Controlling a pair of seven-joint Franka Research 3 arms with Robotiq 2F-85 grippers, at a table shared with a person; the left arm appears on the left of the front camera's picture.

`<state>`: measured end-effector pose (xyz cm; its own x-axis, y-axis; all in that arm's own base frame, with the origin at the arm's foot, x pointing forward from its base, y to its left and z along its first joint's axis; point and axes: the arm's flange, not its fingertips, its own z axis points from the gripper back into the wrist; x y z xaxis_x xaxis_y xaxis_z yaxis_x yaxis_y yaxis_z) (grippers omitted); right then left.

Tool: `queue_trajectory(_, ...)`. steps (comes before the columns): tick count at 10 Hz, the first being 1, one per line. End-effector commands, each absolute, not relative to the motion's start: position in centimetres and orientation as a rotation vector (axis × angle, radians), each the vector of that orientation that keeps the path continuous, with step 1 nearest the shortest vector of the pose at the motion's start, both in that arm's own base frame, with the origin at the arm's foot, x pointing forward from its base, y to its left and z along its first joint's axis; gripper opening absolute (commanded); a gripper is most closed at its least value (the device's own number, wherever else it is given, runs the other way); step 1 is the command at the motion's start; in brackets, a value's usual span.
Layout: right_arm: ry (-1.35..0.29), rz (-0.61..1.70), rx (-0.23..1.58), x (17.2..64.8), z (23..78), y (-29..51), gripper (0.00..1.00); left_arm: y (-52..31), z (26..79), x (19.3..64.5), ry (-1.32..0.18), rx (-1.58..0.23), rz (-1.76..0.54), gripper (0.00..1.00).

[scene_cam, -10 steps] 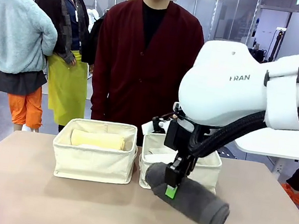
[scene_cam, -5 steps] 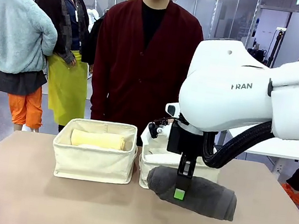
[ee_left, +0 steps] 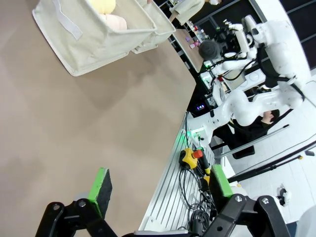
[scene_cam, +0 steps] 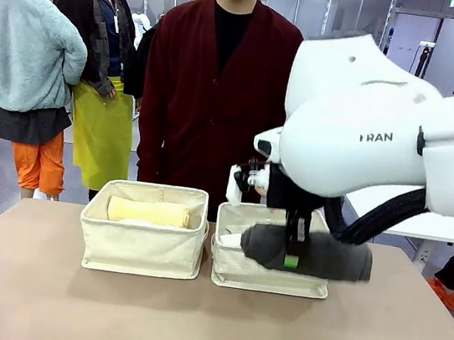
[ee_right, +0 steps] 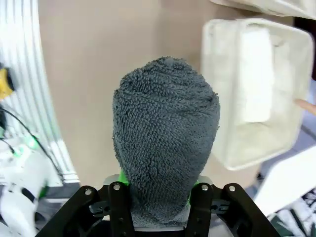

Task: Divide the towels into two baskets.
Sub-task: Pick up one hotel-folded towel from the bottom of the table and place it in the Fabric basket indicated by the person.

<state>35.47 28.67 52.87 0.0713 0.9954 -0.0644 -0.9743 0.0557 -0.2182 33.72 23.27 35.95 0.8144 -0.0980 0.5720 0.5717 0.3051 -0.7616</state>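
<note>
Dark grey towel (scene_cam: 308, 254): clamped mid-length in the right claw (scene_cam: 289, 255), held level over the worktop in front of the right basket (scene_cam: 267, 275) — not yet lowered in.
Right basket: a white towel (ee_right: 256, 74) already lies inside, seen in the right wrist view.
Left basket (scene_cam: 142, 247): beside the right basket; holds the pale yellow towel (scene_cam: 149, 211), with a cream-white towel (ee_left: 114, 22) just below it in the left wrist view.
Left claw (ee_left: 158, 190): fingers spread, nothing between them, over bare worktop (scene_cam: 105, 314) well away from the right basket.
Progress: judged three of four placed; release of the grey roll remains.
Obscured: the right basket's interior is largely masked by the arm and roll; the right wrist view is motion-blurred there.
</note>
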Motion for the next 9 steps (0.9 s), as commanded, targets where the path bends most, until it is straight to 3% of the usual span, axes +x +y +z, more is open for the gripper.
queue_trajectory(1,-0.171,1.626,-0.261,40.0,54.8,29.2,0.42,23.4,36.2,33.3,-0.461,-1.177,-0.475,1.00)
queue_trajectory(5,-0.164,1.801,-0.363,50.6,52.7,30.4,0.42,23.4,36.2,33.3,-0.461,-1.177,-0.475,1.00)
queue_trajectory(9,-0.233,1.691,-0.370,59.3,49.0,31.7,0.42,23.4,36.2,33.3,-0.461,-1.177,-0.475,1.00)
